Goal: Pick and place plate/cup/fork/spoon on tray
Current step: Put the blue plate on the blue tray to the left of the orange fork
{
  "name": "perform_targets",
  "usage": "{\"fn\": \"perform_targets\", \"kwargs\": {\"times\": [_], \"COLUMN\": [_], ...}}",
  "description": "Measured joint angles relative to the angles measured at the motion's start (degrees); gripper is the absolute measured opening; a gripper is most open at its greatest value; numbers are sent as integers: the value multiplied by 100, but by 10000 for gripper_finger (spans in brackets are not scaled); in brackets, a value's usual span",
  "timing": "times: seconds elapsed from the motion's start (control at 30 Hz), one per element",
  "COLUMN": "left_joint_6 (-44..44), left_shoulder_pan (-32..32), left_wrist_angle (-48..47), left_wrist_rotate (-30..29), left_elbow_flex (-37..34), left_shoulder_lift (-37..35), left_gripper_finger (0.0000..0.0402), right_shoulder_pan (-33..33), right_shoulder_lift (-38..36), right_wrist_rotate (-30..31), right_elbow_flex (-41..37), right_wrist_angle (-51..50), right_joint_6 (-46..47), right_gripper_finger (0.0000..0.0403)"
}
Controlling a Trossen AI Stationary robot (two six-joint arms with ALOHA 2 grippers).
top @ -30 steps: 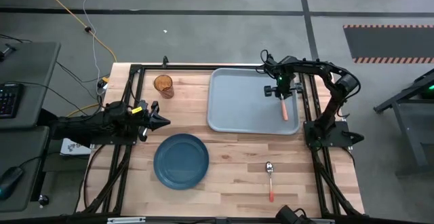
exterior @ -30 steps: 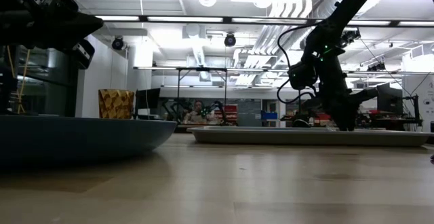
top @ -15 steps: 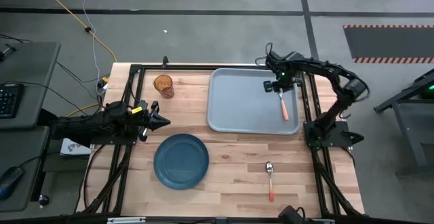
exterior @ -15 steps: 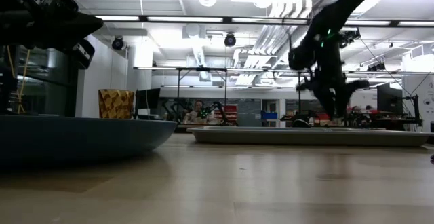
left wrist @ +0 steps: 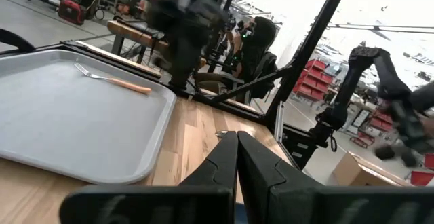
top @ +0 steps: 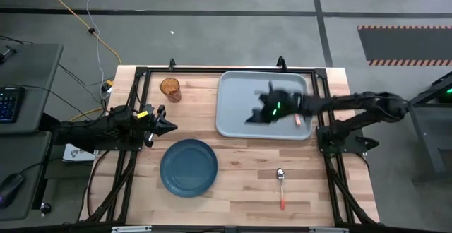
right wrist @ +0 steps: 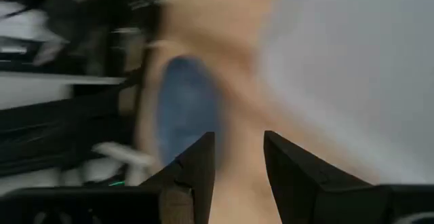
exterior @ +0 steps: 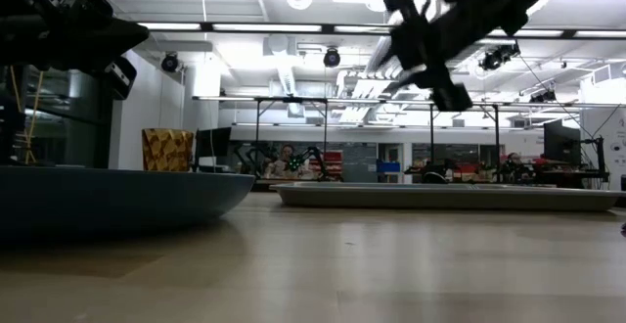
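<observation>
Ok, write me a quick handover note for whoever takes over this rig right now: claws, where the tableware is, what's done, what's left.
Right claw: open and empty, up over the tray, blurred with motion in the high view.
Left claw: shut, empty, parked at the table's left side, between the cup and the plate.
Done: the fork lies in the tray near its right edge.
Left: the plate sits on the table in front of the tray's left end; the cup stands on the table beyond the tray's left side; the spoon lies on the table in front of the tray's right end. All three must go onto the tray.
</observation>
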Motion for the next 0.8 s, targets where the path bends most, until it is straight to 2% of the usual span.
{"fn": "perform_targets", "kwargs": {"times": [0.07,0.13,0.27,0.43,0.57,0.8], "left_joint_6": [0,0,0,0,0,0], "left_shoulder_pan": [0,0,-1,0,-2,0], "left_wrist_angle": [0,0,0,0,0,0], "left_wrist_rotate": [0,0,0,0,0,0], "left_elbow_flex": [0,-1,-2,-1,0,0], "left_shoulder_lift": [-1,1,0,-1,1,-1], "left_gripper_finger": [0,0,0,0,0,0], "right_shoulder_pan": [653,1168,1711,1724,1630,1579], "right_shoulder_lift": [274,661,1539,2726,3553,4171], "right_wrist_rotate": [383,669,1045,948,550,392], "right_elbow_flex": [14,243,936,1802,2460,3187], "right_wrist_angle": [314,132,-254,-290,-279,-236], "right_joint_6": [461,711,951,955,943,834], "right_gripper_finger": [118,118,118,118,118,118]}}
